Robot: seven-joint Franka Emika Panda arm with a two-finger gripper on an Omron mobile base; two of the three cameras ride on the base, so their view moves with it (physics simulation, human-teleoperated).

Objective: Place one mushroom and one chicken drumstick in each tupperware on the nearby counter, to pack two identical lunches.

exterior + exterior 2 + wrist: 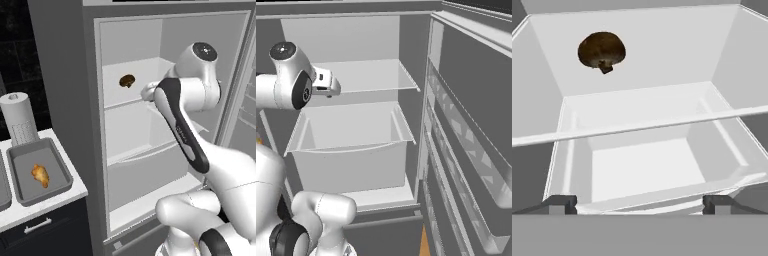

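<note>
Inside the open fridge, the gripper [639,204] hangs open and empty; a brown mushroom [602,51] sits ahead, up-left. Behind-left on the counter [75,191], one tupperware [59,159] holds a drumstick [40,175]; packing seems barely begun.

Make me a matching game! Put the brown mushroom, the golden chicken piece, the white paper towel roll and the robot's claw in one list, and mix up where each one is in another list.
Things:
1. brown round mushroom
2. golden-brown chicken drumstick
3. white paper towel roll
4. robot's claw

Places or states:
A. lying in a grey rectangular tupperware
B. open, at the fridge shelf's front
C. standing upright on the white marble-look counter
D. on the upper white fridge shelf

Pairs: 1-D, 2-A, 3-C, 4-B
</note>
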